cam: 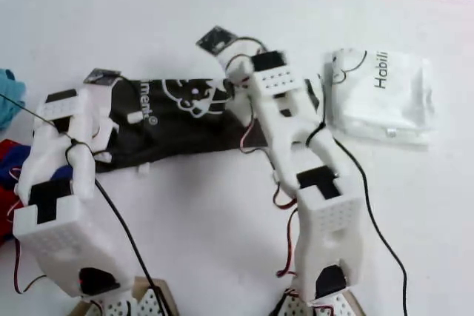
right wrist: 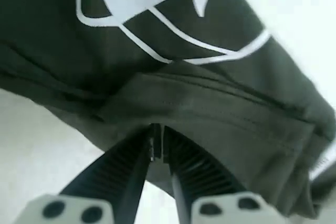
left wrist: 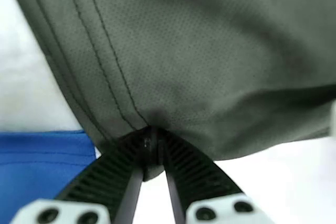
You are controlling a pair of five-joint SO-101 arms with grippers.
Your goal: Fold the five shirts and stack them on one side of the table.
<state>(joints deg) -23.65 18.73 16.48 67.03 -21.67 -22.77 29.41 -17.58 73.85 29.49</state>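
Pinching the black printed shirt point(cam: 174, 120) at one point, only the left arm has it in hand. The left gripper point(left wrist: 151, 148) is closed tight on the stitched hem, with nothing but cloth between its ribbed pads. The right gripper point(right wrist: 157, 145) is nearly shut, with no cloth between its fingers, over a doubled edge of the shirt, close to the white print. In the high view the shirt lies as a dark band across the middle left of the frame, spanning the gap between the two arms on the white table point(cam: 222, 212). A folded white shirt point(cam: 378, 98) sits at the upper right, just beside the right arm. A blue shirt point(left wrist: 42, 161) and some red cloth point(cam: 6, 183) lie at the left edge, near the left arm.

The step looks like a fold of this black shirt. With only one shirt lying finished, the task seems early.

To do the fold well, the two grippers should both hold the shirt and travel together at the same height and pace, so the held edge stays straight and lands square on the cloth beneath. A low lift is enough. Both should let go at once, only after the edge rests flat. The left grip takes little of the hem and may slip under a hard pull, and an uneven pull would skew the fold. A swing toward the upper right could nudge the folded white shirt.
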